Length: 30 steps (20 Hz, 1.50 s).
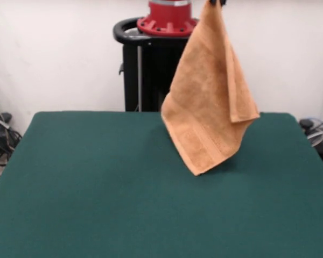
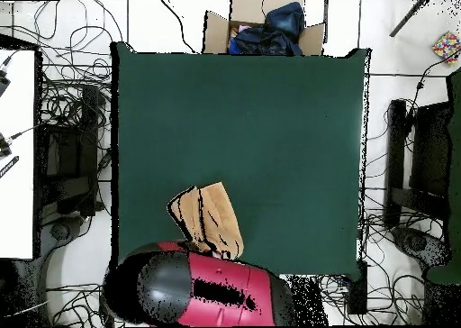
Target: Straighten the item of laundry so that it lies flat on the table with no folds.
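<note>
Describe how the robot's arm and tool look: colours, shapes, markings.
In the overhead view the arm is a bulky rounded shell, glossy red with dark grey-black sections. The front view shows a red ribbed collar on a black pedestal. Only dark tips of the tool show.

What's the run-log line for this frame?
end effector: shut on towel | towel: hanging by one corner, draped with folds, lowest corner near table | table: green top | task: not flat yet

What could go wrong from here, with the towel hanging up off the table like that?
1. The towel hangs from one corner at the gripper, with a side flap folded over; lowered straight down, it would likely pile up creased.
2. It hangs over the table's robot-side part, so spreading it that way could leave cloth over the edge.
3. The hold is barely visible, so a slip is possible.
</note>
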### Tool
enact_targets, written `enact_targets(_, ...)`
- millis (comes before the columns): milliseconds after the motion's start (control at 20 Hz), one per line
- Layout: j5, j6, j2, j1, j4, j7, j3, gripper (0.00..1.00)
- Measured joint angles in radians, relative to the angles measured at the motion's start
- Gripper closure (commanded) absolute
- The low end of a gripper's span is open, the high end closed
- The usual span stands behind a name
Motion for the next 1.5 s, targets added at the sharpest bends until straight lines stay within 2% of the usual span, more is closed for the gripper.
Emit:
enact_targets(350,-0.003,0.100,-0.016,0.005,-0.073,0.000,0.000,1.00)
enact_targets(750,-0.005,0.108,-0.010,-0.019,-0.133,0.000,0.000,1.00)
enact_targets(1200,-0.002,0.066,-0.010,-0.154,-0.146,0.000,0.002,1.00)
enact_targets(1500,-0.002,0.036,-0.010,-0.199,-0.146,0.000,0.005,1.00)
